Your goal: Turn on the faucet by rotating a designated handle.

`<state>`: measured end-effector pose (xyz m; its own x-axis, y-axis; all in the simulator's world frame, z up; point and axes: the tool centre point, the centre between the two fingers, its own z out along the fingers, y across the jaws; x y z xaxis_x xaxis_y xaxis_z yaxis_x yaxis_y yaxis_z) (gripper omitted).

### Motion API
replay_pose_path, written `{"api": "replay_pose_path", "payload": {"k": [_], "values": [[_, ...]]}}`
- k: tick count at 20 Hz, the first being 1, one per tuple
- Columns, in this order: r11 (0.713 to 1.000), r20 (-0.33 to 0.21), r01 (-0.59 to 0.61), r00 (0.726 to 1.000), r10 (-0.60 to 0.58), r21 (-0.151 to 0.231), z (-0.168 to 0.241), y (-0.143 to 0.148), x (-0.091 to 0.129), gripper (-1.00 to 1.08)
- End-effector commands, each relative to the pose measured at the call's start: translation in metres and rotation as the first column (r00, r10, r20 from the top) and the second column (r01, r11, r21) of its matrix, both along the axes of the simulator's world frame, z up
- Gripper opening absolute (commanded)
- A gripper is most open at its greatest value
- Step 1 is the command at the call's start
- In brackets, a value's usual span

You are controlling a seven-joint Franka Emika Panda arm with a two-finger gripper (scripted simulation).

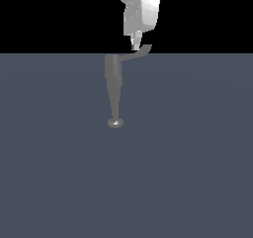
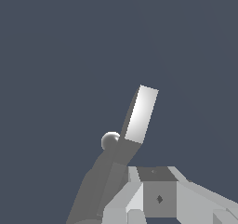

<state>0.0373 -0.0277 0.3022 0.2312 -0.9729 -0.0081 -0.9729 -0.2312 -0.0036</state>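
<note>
Looking down the exterior view, you have one faucet (image 1: pixel 114 89) standing on the grey floor (image 1: pixel 197 173), with one handle (image 1: pixel 139 52) curving toward that view's right. Your single gripper (image 1: pixel 136 47) hangs close beside the handle, clear of its flared tip; you cannot tell how wide its jaws stand.

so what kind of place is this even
Most likely a bare simulated test scene, not a real room: a flat slate floor meets a black void, and only a plain grey faucet with its handle sits under the robot's fingers.
</note>
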Motion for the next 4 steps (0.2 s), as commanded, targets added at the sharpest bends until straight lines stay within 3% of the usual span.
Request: {"api": "replay_pose_path", "payload": {"k": [1,4], "values": [[0.999,-0.001,0.043,0.999,-0.043,-0.008,-0.0024,-0.0314,0.0047,-1.00],[0.999,-0.002,0.045,0.999,-0.045,-0.009,-0.0025,-0.0355,0.0090,-1.00]]}}
